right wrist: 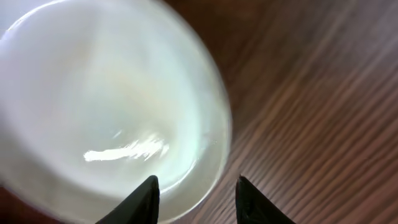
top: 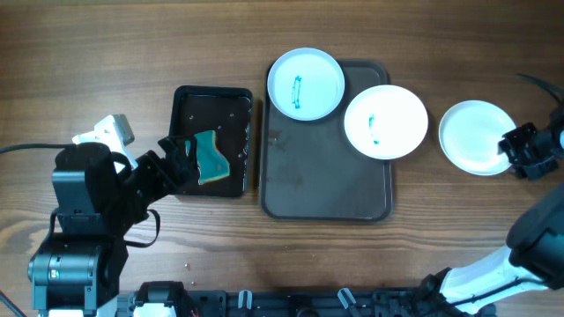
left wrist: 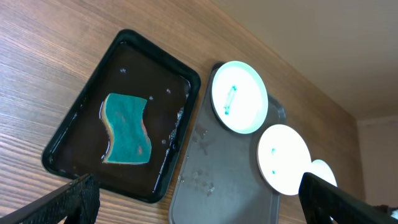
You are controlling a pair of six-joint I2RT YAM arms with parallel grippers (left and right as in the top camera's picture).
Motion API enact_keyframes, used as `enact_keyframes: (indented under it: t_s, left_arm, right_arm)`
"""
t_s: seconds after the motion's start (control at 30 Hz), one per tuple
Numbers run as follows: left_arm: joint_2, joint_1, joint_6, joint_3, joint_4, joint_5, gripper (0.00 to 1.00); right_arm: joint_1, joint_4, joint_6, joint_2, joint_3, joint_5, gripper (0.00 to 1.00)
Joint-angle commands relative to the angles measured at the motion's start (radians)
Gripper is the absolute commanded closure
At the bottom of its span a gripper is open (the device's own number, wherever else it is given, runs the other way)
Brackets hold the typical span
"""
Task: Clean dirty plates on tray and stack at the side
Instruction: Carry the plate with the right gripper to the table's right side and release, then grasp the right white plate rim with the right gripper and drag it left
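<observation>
The dark brown tray (top: 326,180) lies mid-table. A white plate (top: 306,84) with a teal smear overlaps its far left corner. A second smeared plate (top: 385,121) overlaps its right rim. A plain white plate (top: 474,136) sits on the table to the right. My right gripper (top: 520,150) is open at that plate's right edge. In the right wrist view the plate's (right wrist: 106,106) rim lies between the open fingers (right wrist: 198,199). My left gripper (top: 176,160) is open and empty over the black tray. The left wrist view shows the brown tray (left wrist: 230,180) and both smeared plates (left wrist: 239,96), (left wrist: 283,158).
A smaller glossy black tray (top: 211,97) stands left of the brown tray and holds a teal sponge (top: 211,158) on its wet floor. Both show in the left wrist view: black tray (left wrist: 140,71), sponge (left wrist: 127,129). The white part at far left belongs to my left arm.
</observation>
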Motion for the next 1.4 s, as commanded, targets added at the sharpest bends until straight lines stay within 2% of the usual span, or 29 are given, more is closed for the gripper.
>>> enact_keyframes:
  t_s: [0.0, 0.17, 0.33, 0.47, 0.63, 0.73, 0.93, 1.17, 1.37]
  left_arm:
    - [0.001, 0.005, 0.005, 0.019, 0.002, 0.012, 0.0]
    - [0.001, 0.005, 0.005, 0.019, 0.002, 0.012, 0.0]
    - [0.001, 0.005, 0.005, 0.019, 0.002, 0.012, 0.0]
    - [0.001, 0.005, 0.005, 0.019, 0.002, 0.012, 0.0]
    - [0.001, 0.005, 0.005, 0.019, 0.002, 0.012, 0.0]
    - [0.001, 0.005, 0.005, 0.019, 0.003, 0.012, 0.0]
    - [0.001, 0.005, 0.005, 0.019, 0.002, 0.012, 0.0]
    - [0.001, 0.005, 0.005, 0.019, 0.002, 0.012, 0.0]
    - [0.001, 0.005, 0.005, 0.019, 0.003, 0.012, 0.0]
  right_arm:
    - [0.106, 0.013, -0.16, -0.166, -0.003, -0.123, 0.59]
    - [0.297, 0.043, -0.28, -0.261, -0.003, -0.122, 0.56]
    - [0.452, 0.142, -0.329, -0.212, -0.006, -0.019, 0.54]
    - [0.494, 0.203, -0.344, -0.111, -0.006, 0.087, 0.49]
    - [0.493, 0.261, -0.459, 0.017, -0.006, -0.001, 0.5]
    - [0.491, 0.259, -0.444, 0.063, -0.006, -0.001, 0.59]
    - [0.487, 0.219, -0.398, 0.083, -0.006, -0.002, 0.96]
    - [0.487, 0.148, -0.365, 0.059, -0.006, -0.003, 0.96]
    - [0.488, 0.069, -0.363, -0.094, -0.006, -0.109, 0.96]
